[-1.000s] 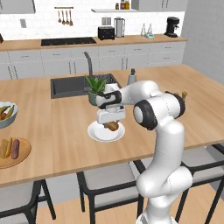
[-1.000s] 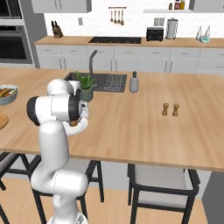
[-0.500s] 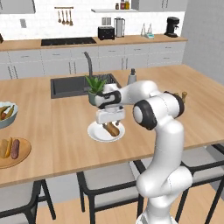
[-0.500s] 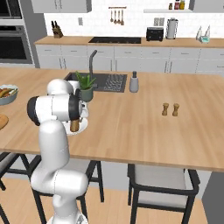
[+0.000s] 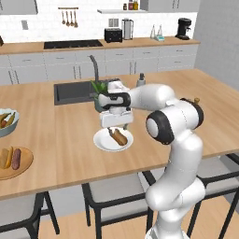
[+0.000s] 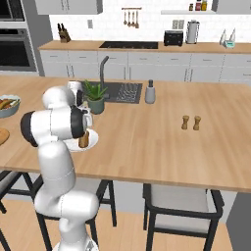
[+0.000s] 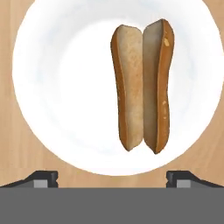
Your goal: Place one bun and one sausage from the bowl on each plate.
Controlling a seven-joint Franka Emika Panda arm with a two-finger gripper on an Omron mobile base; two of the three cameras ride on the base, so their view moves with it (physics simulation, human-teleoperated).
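We are seeing the gripper (image 7: pixel 112 177) hanging with its jaws spread wide and nothing between them; in the hand view its two dark fingertips (image 7: pixel 41 178) are standing far apart at the bottom edge, both clear of any object. Directly beneath the gripper (image 5: pixel 115 126) the white plate (image 7: pixel 65 96) is lying flat on the wooden island counter (image 5: pixel 60 135), and on it a bun (image 7: pixel 142 87) is resting, split lengthwise so that its two pale cut faces are showing side by side, off-centre toward one side of the plate. The bun is lying free of the fingers.

From the left base view we are looking at the same bun (image 5: pixel 120 137) on the white plate (image 5: pixel 103 142) just below the hand, with a small potted plant (image 5: pixel 100 89) and the sink (image 5: pixel 72 91) just behind the gripper. Far off to the gripper's left, near the counter's edge, the tan wooden plate (image 5: pixel 18 169) is carrying what look to us like a bun (image 5: pixel 6 158) and a sausage (image 5: pixel 16 158) lying side by side, though they are small there. Just beyond that plate a bowl (image 5: pixel 10 127) with yellowish contents is sitting at the frame's edge.

In the right base view the arm is covering most of the white plate (image 6: pixel 92 142), and two small shakers (image 6: pixel 190 122) are standing close together to the gripper's right.
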